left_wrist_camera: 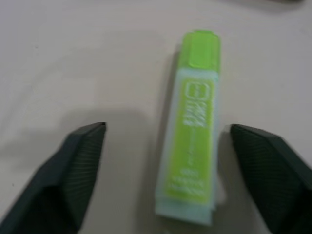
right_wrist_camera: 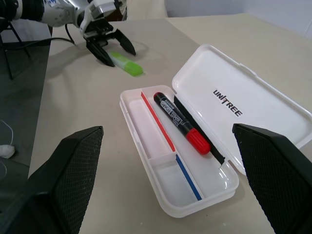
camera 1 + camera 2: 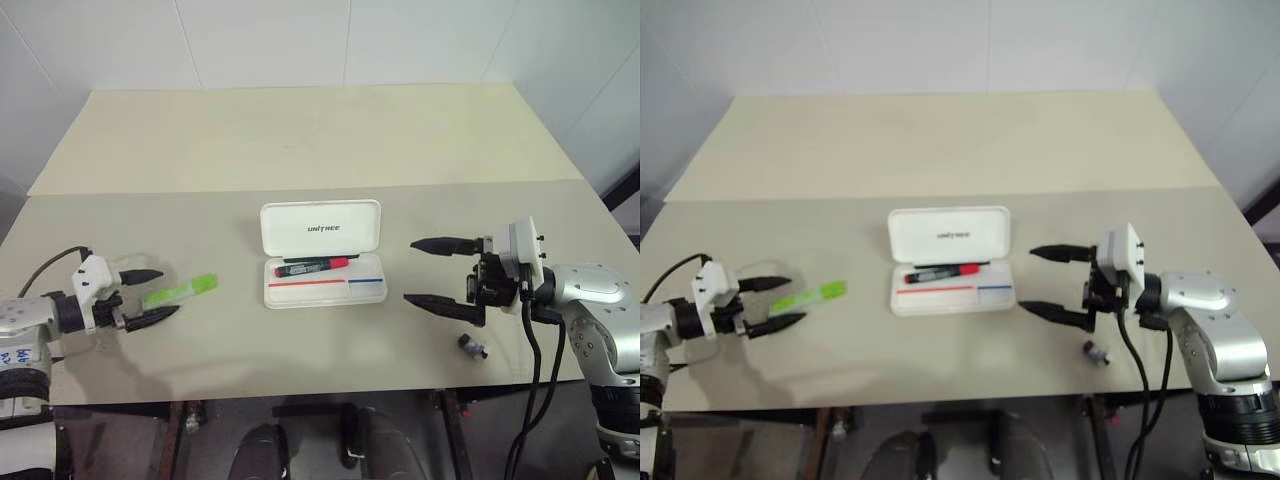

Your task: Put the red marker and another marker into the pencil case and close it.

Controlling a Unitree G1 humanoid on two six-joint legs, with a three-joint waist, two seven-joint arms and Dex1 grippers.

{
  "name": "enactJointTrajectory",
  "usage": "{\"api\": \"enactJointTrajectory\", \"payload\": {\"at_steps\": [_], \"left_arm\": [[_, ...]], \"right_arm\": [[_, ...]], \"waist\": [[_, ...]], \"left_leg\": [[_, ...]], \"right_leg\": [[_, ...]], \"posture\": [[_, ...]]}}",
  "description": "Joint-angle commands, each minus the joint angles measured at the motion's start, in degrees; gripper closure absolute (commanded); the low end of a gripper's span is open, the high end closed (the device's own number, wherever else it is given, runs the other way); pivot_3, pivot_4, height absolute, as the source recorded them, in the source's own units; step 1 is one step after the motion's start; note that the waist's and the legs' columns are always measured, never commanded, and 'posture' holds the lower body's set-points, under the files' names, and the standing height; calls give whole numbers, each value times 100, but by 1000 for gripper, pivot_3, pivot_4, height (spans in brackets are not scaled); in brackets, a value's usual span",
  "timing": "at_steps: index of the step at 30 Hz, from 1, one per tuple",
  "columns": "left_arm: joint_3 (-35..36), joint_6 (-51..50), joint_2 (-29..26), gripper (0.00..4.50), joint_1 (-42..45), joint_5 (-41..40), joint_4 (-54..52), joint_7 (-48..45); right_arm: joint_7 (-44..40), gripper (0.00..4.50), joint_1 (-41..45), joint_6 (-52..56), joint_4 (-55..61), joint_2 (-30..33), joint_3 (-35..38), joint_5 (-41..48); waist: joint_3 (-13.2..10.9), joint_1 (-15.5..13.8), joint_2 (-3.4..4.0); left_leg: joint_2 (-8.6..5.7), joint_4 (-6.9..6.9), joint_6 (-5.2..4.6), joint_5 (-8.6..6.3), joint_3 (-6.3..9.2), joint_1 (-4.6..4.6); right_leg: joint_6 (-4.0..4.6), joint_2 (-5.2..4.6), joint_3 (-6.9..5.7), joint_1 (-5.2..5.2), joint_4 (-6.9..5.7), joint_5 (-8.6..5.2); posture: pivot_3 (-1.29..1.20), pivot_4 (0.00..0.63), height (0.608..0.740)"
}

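Now, starting at your far left: your left gripper point(image 3: 147, 297) sits low over the table point(image 3: 300, 140) with its fingers parted on either side of the green marker point(image 3: 182, 290), one at the marker's ten o'clock and one at its five. Nothing is pinched yet; bare table shows between each finger and the barrel. I'd judge that straddle to be the setup for a squeeze across the marker's short width. The marker itself is short and chunky, translucent with a lime cap, lying flat and well apart from the case at its three o'clock.

Move on to the middle: the pencil case point(image 3: 322, 294) lies open, its white lid point(image 3: 320, 229) folded back toward twelve o'clock with black lettering on it. The red marker point(image 3: 312, 266) already rests in the long back compartment, black barrel, red end pointing to three o'clock.

At your right, the right gripper point(image 3: 430, 272) hovers spread wide and empty, aimed at the case, probably waiting to shut the lid. A small dark stub point(image 3: 471, 346) lies at its five o'clock.
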State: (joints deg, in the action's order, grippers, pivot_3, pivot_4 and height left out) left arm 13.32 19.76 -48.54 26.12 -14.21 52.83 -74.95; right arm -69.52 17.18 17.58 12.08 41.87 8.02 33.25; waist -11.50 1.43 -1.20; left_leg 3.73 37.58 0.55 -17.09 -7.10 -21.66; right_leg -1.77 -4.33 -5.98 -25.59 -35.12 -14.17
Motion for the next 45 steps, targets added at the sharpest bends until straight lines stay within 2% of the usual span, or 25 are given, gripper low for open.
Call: {"api": "enactJointTrajectory", "payload": {"at_steps": [1,5,7,12,19,23,28,33,37,45], "left_arm": [[-82,66,36,1571,29,29,86,-185],[-187,37,76,3022,-55,70,43,-320],[-227,64,84,3470,-103,110,53,-343],[-208,-6,234,3463,-174,15,-164,-272],[12,-943,662,3463,-184,-756,-2082,-145],[-220,-1341,696,3463,71,-735,-3089,17],[-665,-2018,726,3463,368,-739,-3700,-108],[-1191,-2226,1020,3463,817,-566,-3807,-96],[-1722,-2138,1454,3463,1184,-194,-3494,-2],[-2196,-1916,1985,3463,1589,493,-2667,507]], "right_arm": [[87,0,-13,-2,276,92,208,147],[145,0,31,38,321,114,214,185],[160,0,39,48,348,134,217,201],[191,0,41,47,389,172,208,240],[143,0,-77,-60,275,186,189,151],[127,0,-140,-150,161,158,156,70],[135,0,-217,-227,172,112,116,11],[202,0,-361,-302,261,87,121,-27],[387,0,-601,-295,539,84,241,32],[750,0,-994,-152,1120,102,407,186]], "waist": [[0,2,0],[0,1,0],[0,1,0],[1,1,2],[-1,-124,-20],[-1,-152,-21],[-1,-129,-21],[-2,-142,-21],[-1,-180,-22],[-2,-151,-23]], "left_leg": [[0,0,0,0,-1,0],[0,13,0,0,0,1],[1,26,0,0,0,2],[-1,33,-3,-1,0,7],[0,41,-7,0,2,-1],[-2,41,-6,-1,2,-1],[-4,43,-7,0,0,0],[-5,47,0,-1,-2,0],[-11,52,0,0,-1,0],[-8,53,3,-2,1,0]], "right_leg": [[0,0,0,0,0,0],[0,0,1,0,-17,0],[0,-2,2,1,-27,0],[0,-8,6,6,-31,0],[-3,-3,4,5,-33,1],[-3,-4,6,6,-34,1],[-6,5,9,8,-32,3],[-6,62,19,8,-31,3],[-6,67,21,11,-31,3],[-6,79,27,9,-30,3]], "posture": [[0,150,740],[0,150,740],[0,150,740],[0,150,740],[0,150,740],[0,150,740],[0,150,740],[0,150,740],[0,150,740],[0,150,740]]}}
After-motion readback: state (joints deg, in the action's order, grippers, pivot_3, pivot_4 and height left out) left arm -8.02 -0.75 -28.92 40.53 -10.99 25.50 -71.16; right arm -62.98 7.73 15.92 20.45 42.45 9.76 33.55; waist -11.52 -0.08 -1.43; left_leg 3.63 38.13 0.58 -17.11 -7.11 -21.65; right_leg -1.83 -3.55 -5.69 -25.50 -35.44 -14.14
